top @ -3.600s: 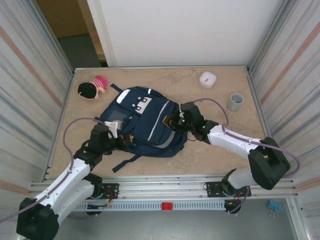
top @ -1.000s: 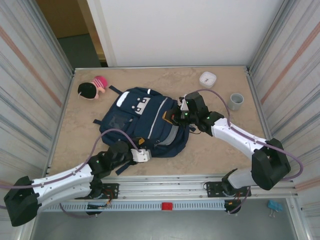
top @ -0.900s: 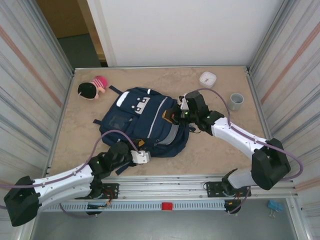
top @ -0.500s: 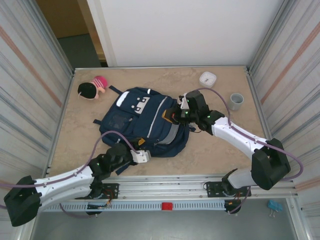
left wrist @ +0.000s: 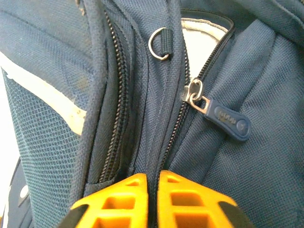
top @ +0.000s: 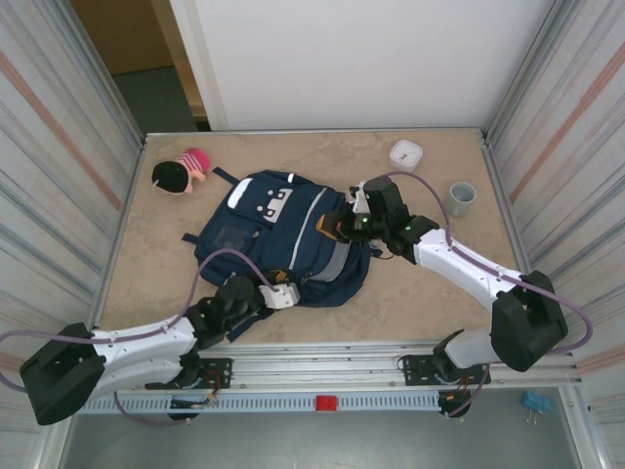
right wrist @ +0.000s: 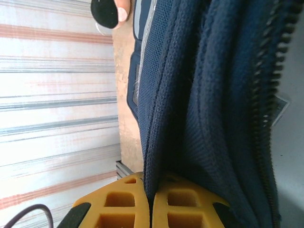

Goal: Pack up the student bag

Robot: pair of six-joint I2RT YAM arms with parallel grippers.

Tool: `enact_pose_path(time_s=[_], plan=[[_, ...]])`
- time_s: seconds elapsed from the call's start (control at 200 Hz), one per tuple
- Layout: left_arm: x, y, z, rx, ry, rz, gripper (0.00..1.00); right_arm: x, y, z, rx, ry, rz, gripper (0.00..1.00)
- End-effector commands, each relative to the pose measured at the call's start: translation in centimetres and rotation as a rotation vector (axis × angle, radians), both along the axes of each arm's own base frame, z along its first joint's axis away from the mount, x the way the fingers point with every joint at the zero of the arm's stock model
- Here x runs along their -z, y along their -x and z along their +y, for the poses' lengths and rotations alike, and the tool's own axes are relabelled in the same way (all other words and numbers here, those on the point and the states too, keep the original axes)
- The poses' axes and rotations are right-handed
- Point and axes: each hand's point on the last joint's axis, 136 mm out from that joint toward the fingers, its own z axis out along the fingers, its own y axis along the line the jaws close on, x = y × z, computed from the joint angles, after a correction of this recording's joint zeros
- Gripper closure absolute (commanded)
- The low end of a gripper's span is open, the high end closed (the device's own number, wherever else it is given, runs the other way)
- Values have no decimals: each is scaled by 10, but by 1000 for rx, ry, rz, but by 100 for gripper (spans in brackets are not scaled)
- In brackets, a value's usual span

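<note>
The student bag [top: 278, 234], navy with white patches, lies flat in the middle of the table. At its near edge my left gripper [top: 291, 291] is shut, and in the left wrist view its orange fingers [left wrist: 123, 199] pinch the bag's zip seam [left wrist: 173, 137]. A blue zip pull [left wrist: 225, 119] and a metal ring [left wrist: 159, 42] lie just beyond them. My right gripper [top: 334, 227] is at the bag's right side. Its orange fingers [right wrist: 118, 204] are shut on a fold of the navy fabric [right wrist: 180, 118], which it holds lifted.
A doll head with a pink hat [top: 180, 172] lies at the back left and shows again in the right wrist view [right wrist: 109, 10]. A small white box [top: 405, 154] and a grey cup [top: 460, 197] stand at the back right. Metal walls bound both sides.
My left gripper's jaws have closed on the bag's zip seam after the arm edged a little right along the near edge. The right gripper has kept its hold and place.
</note>
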Motion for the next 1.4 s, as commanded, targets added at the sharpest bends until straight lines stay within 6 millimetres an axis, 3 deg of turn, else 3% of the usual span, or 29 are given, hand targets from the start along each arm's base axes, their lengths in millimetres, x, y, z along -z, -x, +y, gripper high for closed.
enact_pose_path(time_s=[0.0, 0.105, 0.23, 0.306, 0.421, 0.511, 0.651, 0.842, 0.927, 1.112, 1.393], plan=[[-19, -4, -5, -11, 68, 20, 100, -40, -2, 1, -29, -91, -108, 100], [-25, 6, -9, 26, 106, 71, 100, -35, -6, -4, -15, -81, -104, 99], [-35, 15, -10, 44, 181, 134, 100, -34, -8, -17, -4, -31, -139, 55], [-41, 16, -7, 31, 233, 190, 100, -32, -6, -33, 23, 66, -196, 48], [-48, 16, -5, 11, 289, 275, 100, -28, 7, -62, 67, 210, -318, 46], [-52, 13, -5, -20, 305, 327, 100, -29, 28, -68, 35, 248, -409, 50], [-55, 10, -10, -62, 316, 454, 100, -29, 67, -55, -55, 320, -537, 54], [-56, 14, -22, -66, 361, 644, 100, -8, 105, -12, -142, 356, -578, 57], [-57, 15, -25, -62, 384, 696, 100, 16, 107, 5, -159, 380, -541, 57], [-63, 13, -22, -60, 425, 733, 100, 43, 98, 23, -161, 472, -503, 55], [-73, 15, -28, -6, 451, 760, 100, 49, 82, 41, -115, 522, -564, 54]])
